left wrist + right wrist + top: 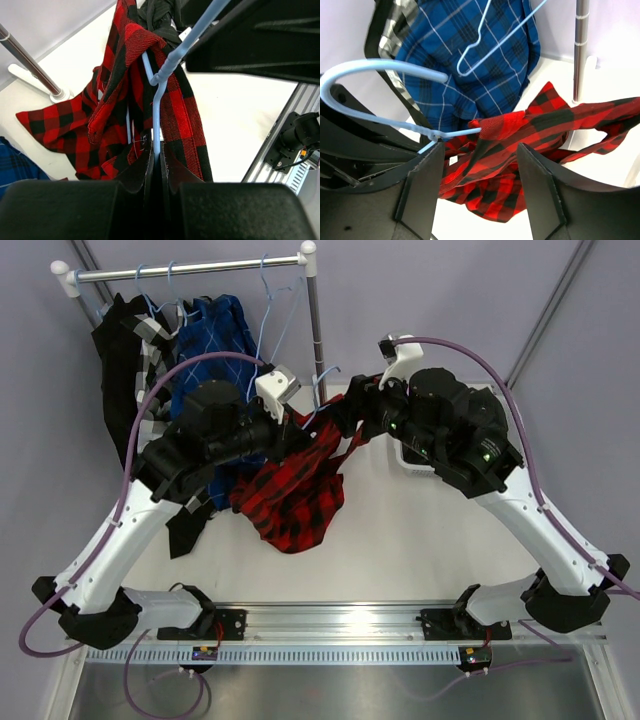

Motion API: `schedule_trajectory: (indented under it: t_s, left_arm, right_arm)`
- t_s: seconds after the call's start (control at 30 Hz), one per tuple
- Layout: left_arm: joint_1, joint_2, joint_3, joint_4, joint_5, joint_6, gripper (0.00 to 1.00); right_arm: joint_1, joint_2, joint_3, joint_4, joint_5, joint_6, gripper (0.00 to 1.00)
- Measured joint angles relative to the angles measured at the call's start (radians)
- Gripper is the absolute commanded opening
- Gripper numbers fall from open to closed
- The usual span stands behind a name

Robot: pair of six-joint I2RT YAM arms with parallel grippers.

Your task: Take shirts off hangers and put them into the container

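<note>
left claw [157, 161]: clamping together on the light-blue hanger [158, 107] wire, red-black plaid shirt [295, 495] draping from it over the surface [430, 550]. right claw [481, 160]: jaws standing apart, plaid fabric showing between them. blue checked shirt [215, 335]: hanging on the rail [190, 270].

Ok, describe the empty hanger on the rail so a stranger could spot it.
Find the white-and-metal clothes rail at the back of the table. Right of the blue checked shirt hangs one light-blue wire hanger. Unlike its neighbours on the rail, it carries no shirt.
</note>
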Motion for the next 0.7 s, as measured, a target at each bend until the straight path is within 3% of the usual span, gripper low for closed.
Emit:
schedule_trajectory:
  t_s: [0.1,0.37,0.57,0.7]
  left_arm:
    - [0.000,0.010,0.000,0.000,0.000,-0.001,0.00]
    - [0.000,0.010,0.000,0.000,0.000,-0.001,0.00]
    - [0.000,0.010,-0.001,0.001,0.023,-0.001,0.00]
    - [0.000,-0.010,-0.042,0.021,0.026,0.000,0.00]
  right_arm:
    - [0.000,0.010,-0.013,-0.001,-0.010,0.000,0.58]
    - [0.000,0.020,-0.064,-0.003,-0.018,0.001,0.53]
    - [0.000,0.037,-0.066,0.010,-0.009,0.002,0.42]
    - [0.000,0.051,-0.066,0.024,0.029,0.005,0.20]
